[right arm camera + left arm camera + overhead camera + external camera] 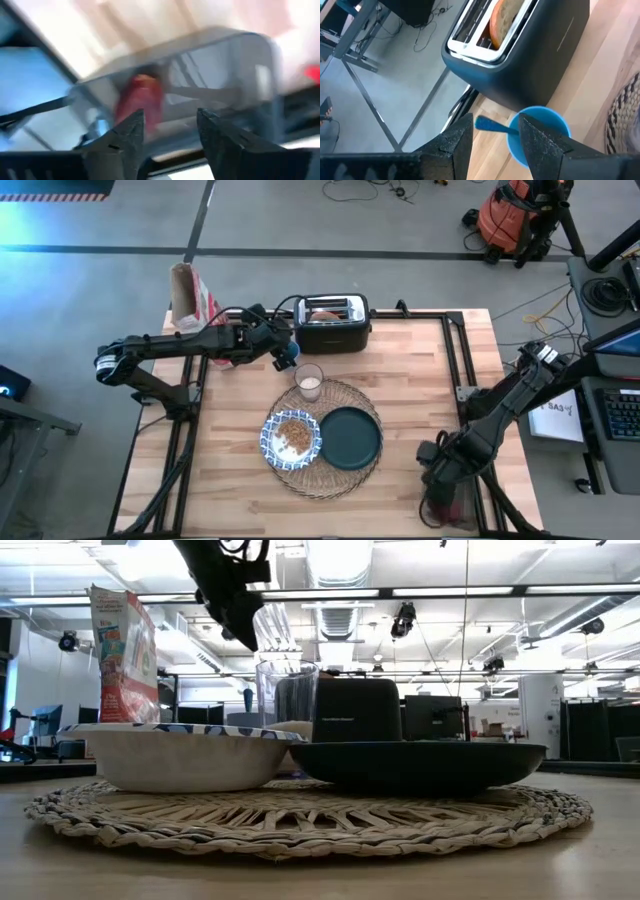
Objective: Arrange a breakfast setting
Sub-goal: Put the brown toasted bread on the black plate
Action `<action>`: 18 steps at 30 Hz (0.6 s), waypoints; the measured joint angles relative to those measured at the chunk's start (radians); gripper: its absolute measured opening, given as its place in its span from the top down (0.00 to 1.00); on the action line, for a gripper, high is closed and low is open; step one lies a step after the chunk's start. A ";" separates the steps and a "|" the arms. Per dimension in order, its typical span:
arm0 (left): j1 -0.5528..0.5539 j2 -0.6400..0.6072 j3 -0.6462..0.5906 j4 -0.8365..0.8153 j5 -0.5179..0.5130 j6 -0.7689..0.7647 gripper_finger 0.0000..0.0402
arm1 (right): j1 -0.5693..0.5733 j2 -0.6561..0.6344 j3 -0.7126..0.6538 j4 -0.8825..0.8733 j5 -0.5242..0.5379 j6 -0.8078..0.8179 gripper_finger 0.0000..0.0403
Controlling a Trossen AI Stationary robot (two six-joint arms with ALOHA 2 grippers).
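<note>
High view: we see the woven placemat [322,440] mid-tabletop [420,380], carrying the patterned bowl [291,437] with cereal on its left half and the dark teal plate [350,438] on its right, rims touching or nearly so. The glass of milk [309,382] stands on the mat's far edge. The left pincer [284,356] hangs over the small blue cup [290,353], just beside the toaster [333,321] at the tabletop's far edge; a cereal bag [186,297] stands at the far left corner. The right arm is folded down at the near right edge, its pincer [440,502] over the tabletop by something dark red [447,507]. Low view: bowl [180,754] left and plate [418,762] right on the mat [300,820], glass [287,695] and toaster [357,710] behind them, bag [124,642] far left, left arm coming down from above. Left wrist view: left pincer [494,135] open, fingers [454,142] straddling a blue spoon handle [492,125] that sticks out of the blue cup [540,131]; we can't tell if they touch it. Toaster [520,55] beyond, with a slice of bread [507,20] in a slot. Right wrist view: right pincer [167,131] open, nothing gripped; ahead, a clear container [200,90] with a dark-red item [140,102] in or behind it, too blurred to tell which.
</note>
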 joint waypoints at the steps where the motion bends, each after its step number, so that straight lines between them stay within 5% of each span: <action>1: 0.000 0.000 0.000 -0.007 0.000 -0.006 0.65 | 0.008 0.001 0.000 0.027 0.000 0.006 0.55; 12: 0.000 0.000 0.000 -0.022 0.000 -0.017 0.65 | 0.097 0.111 -0.006 0.083 -0.002 0.090 0.47; 18: 0.000 0.000 0.000 -0.021 0.000 -0.021 0.65 | 0.097 0.171 -0.006 0.095 -0.131 0.101 0.44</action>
